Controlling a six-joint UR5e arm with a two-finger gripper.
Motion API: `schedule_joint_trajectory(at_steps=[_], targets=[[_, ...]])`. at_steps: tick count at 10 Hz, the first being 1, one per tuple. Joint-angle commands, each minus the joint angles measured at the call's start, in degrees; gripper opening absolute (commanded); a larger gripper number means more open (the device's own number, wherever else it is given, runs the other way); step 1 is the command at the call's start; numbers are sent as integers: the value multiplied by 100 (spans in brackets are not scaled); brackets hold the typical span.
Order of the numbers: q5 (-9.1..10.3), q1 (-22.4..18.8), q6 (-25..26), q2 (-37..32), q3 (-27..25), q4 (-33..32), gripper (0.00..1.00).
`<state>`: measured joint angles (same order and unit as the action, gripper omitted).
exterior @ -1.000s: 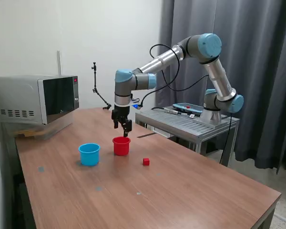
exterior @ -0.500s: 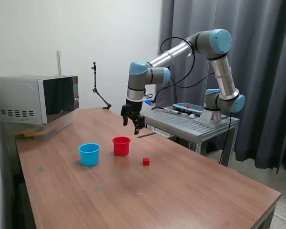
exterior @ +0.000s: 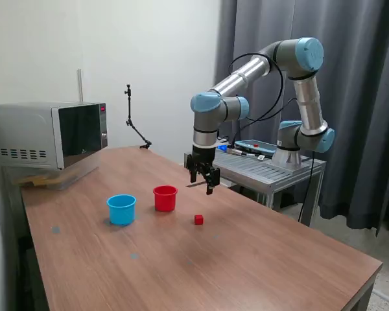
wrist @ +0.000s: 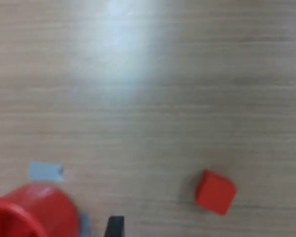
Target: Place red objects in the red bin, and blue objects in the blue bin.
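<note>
A small red cube [exterior: 198, 219] lies on the wooden table [exterior: 259, 259], to the exterior view's right of the red bin [exterior: 165, 197]. That bin is a red cup, and the light blue cup, the blue bin [exterior: 121, 209], stands further left. My gripper [exterior: 205, 180] hangs open above the table, behind the cube and right of the red cup, holding nothing. In the wrist view the red cube [wrist: 215, 192] and part of the red cup [wrist: 32, 215] show, with a dark fingertip [wrist: 114, 227] at the frame edge. No blue objects to place are on the table.
A microwave [exterior: 48, 136] sits at the table's far left corner. The metal cart [exterior: 259, 167] carrying the arm's base stands behind the table, with a thin black stand [exterior: 131, 113] by the wall. Small tape patches [exterior: 55, 229] mark the tabletop.
The gripper has left its place just above the red cup and swung to the exterior view's right, ending over the table behind the red cube. Cups and cube have not moved.
</note>
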<state>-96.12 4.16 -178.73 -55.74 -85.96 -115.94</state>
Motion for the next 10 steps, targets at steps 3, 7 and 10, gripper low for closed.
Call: schedule_joint_trajectory(at_steps=[3,7,10], targets=[[111,-179,855,-16,-324,-279,100],[339,-196,1234,54,-439,-560,100],[348,-214,1709,124,-421,-744,100]])
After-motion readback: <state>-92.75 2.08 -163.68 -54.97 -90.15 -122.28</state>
